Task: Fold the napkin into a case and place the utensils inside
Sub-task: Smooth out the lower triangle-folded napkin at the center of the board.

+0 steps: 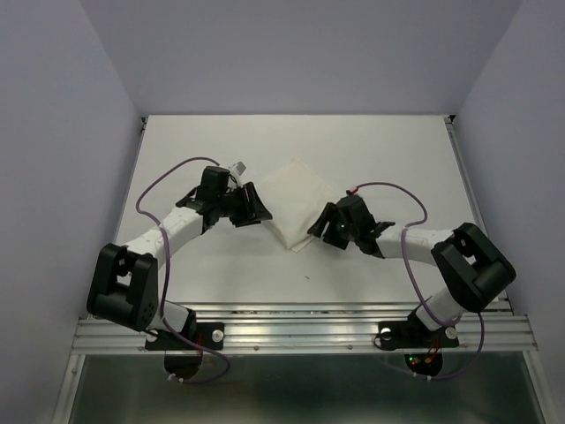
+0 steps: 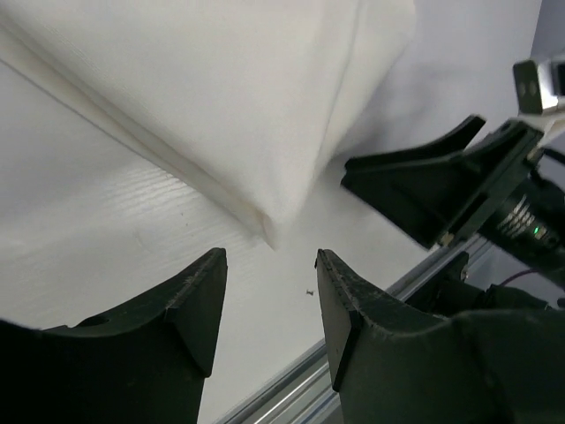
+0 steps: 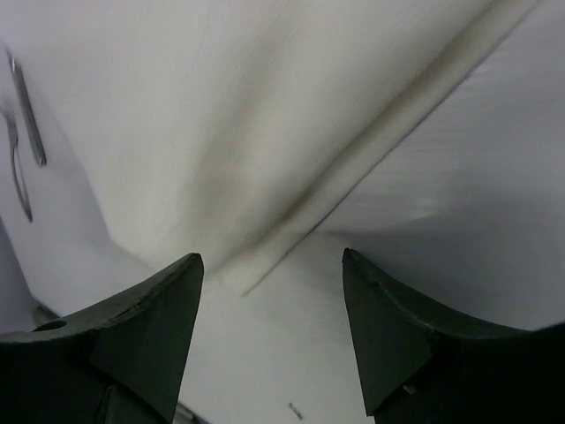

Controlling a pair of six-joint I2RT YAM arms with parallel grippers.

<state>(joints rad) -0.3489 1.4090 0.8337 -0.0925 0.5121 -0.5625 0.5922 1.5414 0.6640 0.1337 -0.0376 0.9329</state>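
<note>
Your black two-finger right gripper (image 3: 269, 265) has its jaws spread, nothing clamped between them. Just ahead lies a corner of the thin white folded napkin (image 3: 221, 132), its layered edge running up-right across the white tabletop (image 3: 477, 194). Two slim silver utensils (image 3: 28, 115) show far left.

One napkin (image 1: 296, 201), folded, sits mid-frame in the top view. Two slim silver utensils (image 3: 27, 108) show at the upper left of the right wrist view. Two arms, left arm (image 1: 163, 231) and right arm (image 1: 419, 240), one tool apiece: left tool (image 2: 271, 265), right tool (image 3: 272, 265). One desk (image 1: 397, 159).
</note>
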